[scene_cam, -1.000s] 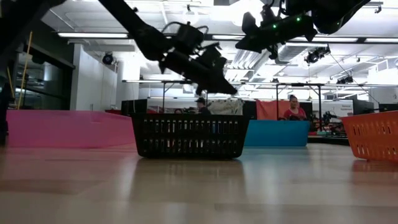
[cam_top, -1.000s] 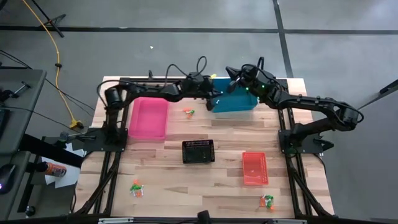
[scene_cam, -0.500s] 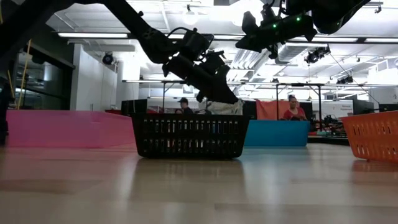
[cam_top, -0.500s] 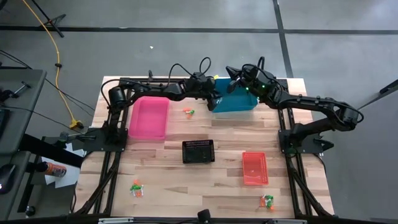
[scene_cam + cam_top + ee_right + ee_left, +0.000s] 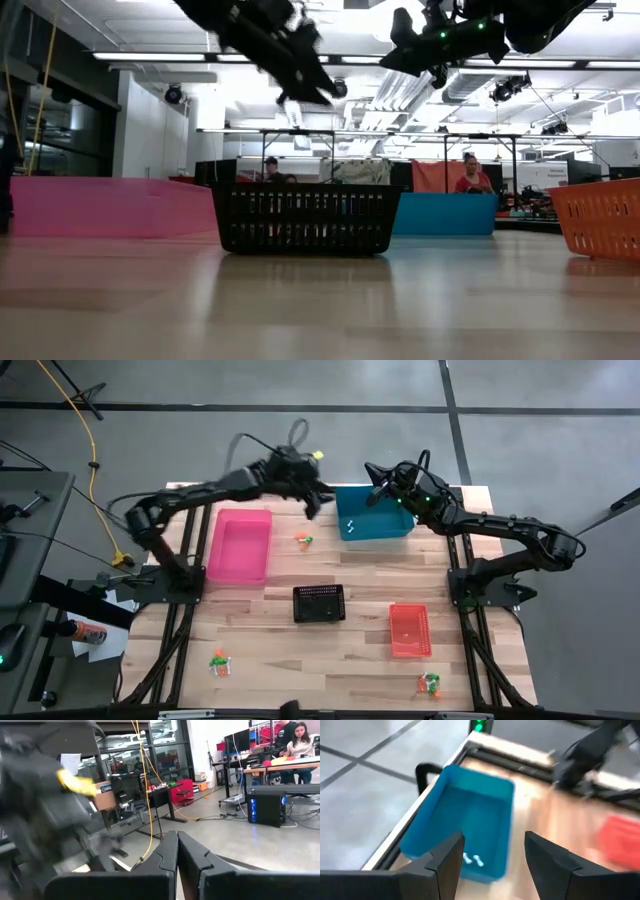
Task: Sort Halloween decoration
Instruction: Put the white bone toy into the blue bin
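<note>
Halloween decoration lies in small clusters on the wooden tabletop (image 5: pixel 300 650): two white pieces (image 5: pixel 472 859) inside the blue bin (image 5: pixel 375 525) at the far edge, one cluster (image 5: pixel 303 541) between the blue bin and the pink bin (image 5: pixel 240 547), one (image 5: pixel 220 662) near the front left corner, one (image 5: pixel 430 683) near the front right corner. A black basket (image 5: pixel 319 603) sits mid-table, a red basket (image 5: pixel 409 630) toward the right edge. The left gripper (image 5: pixel 312 503) hangs above the far edge beside the blue bin, jaws wide and empty. The right gripper (image 5: pixel 374 477) hovers over the blue bin's far side, fingers pressed together. Beyond, a workshop with desks and seated people (image 5: pixel 471 173).
</note>
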`<state>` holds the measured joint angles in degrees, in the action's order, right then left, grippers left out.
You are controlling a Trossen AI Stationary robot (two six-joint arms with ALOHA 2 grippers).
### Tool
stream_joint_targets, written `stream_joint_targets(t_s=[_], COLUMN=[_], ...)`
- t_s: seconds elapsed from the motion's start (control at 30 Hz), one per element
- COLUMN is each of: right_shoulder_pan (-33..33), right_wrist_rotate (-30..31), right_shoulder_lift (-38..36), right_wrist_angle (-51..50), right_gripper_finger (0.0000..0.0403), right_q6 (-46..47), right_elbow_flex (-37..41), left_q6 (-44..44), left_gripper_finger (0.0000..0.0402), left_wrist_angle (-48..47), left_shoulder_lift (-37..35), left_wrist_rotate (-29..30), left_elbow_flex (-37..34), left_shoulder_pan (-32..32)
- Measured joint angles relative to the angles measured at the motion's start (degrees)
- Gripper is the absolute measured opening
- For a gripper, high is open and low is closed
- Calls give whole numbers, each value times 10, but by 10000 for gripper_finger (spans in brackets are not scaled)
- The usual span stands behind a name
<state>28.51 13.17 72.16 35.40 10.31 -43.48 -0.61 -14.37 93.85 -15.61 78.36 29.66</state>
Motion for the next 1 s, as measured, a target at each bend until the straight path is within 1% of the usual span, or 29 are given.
stream_joint_targets(t_s=[0.1,0.2,0.27,0.33,0.53,0.67,0.77,0.87,1.0], right_shoulder_pan=[0,0,0,0,0,-4,-15,-39,-74], right_wrist_rotate=[0,0,-4,-23,-107,-185,-234,-244,-241], right_shoulder_lift=[0,0,0,0,0,0,0,0,0], right_wrist_angle=[-4,-4,-5,-5,-4,3,13,21,21], right_gripper_finger=[0,0,0,0,0,0,0,0,0], right_q6=[2,2,3,12,39,121,193,243,244], right_elbow_flex=[0,0,0,0,0,0,0,0,0], left_q6=[-31,-72,-105,-147,-253,-281,-279,-271,-242], left_gripper_finger=[191,188,186,186,186,186,186,186,186], left_wrist_angle=[-35,-54,-63,-90,-196,-286,-343,-371,-375], left_shoulder_lift=[-73,-152,-205,-256,-383,-432,-454,-462,-471], left_wrist_rotate=[-33,-32,-17,11,110,144,149,151,150], left_elbow_flex=[-18,-66,-103,-142,-243,-283,-305,-320,-348], left_shoulder_pan=[9,-12,-40,-77,-213,-285,-318,-338,-367])
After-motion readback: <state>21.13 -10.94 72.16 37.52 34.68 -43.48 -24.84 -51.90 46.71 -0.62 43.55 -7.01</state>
